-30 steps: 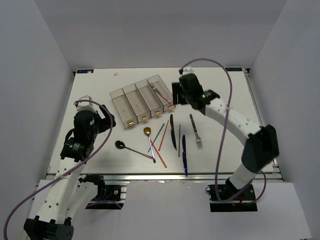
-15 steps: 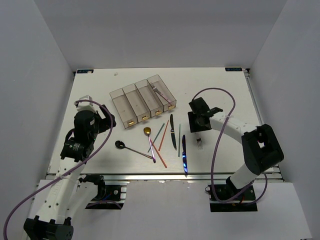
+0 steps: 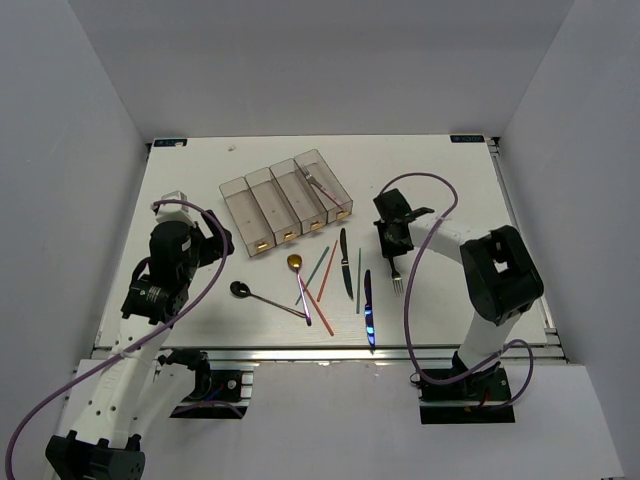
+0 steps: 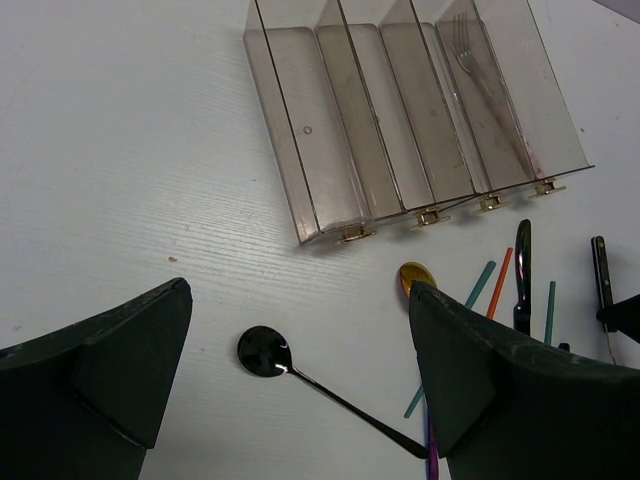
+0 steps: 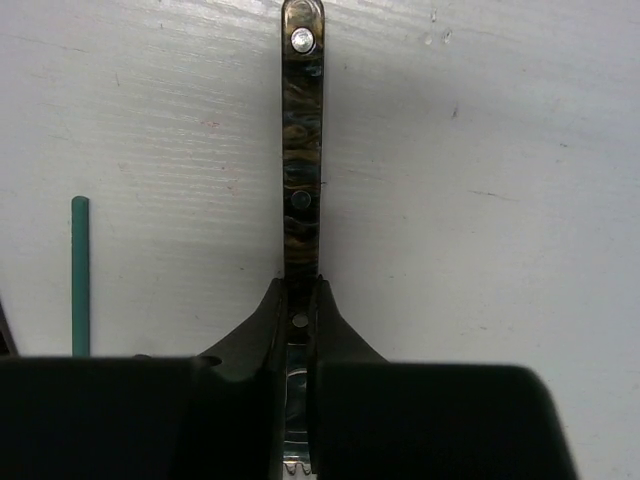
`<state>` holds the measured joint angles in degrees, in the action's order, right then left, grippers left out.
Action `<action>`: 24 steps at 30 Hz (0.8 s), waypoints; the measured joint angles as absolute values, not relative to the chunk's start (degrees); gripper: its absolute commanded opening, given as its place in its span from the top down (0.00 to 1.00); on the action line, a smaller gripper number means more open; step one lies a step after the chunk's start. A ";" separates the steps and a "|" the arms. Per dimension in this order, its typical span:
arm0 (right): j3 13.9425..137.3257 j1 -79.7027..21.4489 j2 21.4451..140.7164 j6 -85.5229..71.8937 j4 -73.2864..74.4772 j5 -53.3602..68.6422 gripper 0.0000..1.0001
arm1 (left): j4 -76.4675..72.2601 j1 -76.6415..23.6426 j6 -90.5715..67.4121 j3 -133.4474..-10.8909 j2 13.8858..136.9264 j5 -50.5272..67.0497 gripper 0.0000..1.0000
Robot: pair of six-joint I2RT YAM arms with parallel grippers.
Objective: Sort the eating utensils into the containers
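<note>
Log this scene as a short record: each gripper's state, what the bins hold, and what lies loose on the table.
left gripper: open, holding nothing
right gripper: shut on the handle of the loose fork
bins: four joined in a row; second fork in the end one nearest the right arm, other three empty
table: dark spoon, gold spoon, black knife, blue knife, chopsticks
</note>
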<state>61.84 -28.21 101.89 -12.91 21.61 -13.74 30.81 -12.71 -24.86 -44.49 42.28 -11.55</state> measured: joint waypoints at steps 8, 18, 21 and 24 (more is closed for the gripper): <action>60.12 -28.21 90.67 -14.13 22.50 -11.25 1.00 | 30.81 -12.88 -24.86 -44.49 42.28 -11.66 0.02; 76.36 -28.32 93.78 -13.19 10.22 2.87 1.00 | 30.81 -12.88 -24.88 -44.49 42.26 -12.60 0.02; 84.68 -28.53 101.36 -13.37 6.72 4.82 1.00 | 30.81 -12.88 -24.88 -44.49 42.26 -12.73 0.02; 94.67 -29.02 109.93 -12.95 4.40 5.91 1.00 | 30.83 -12.93 -24.88 -44.49 42.28 -12.88 0.02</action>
<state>94.67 -29.02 109.93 -12.95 4.40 5.91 30.83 -12.93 -24.88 -44.49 42.28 -12.88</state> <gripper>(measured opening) 0.156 0.982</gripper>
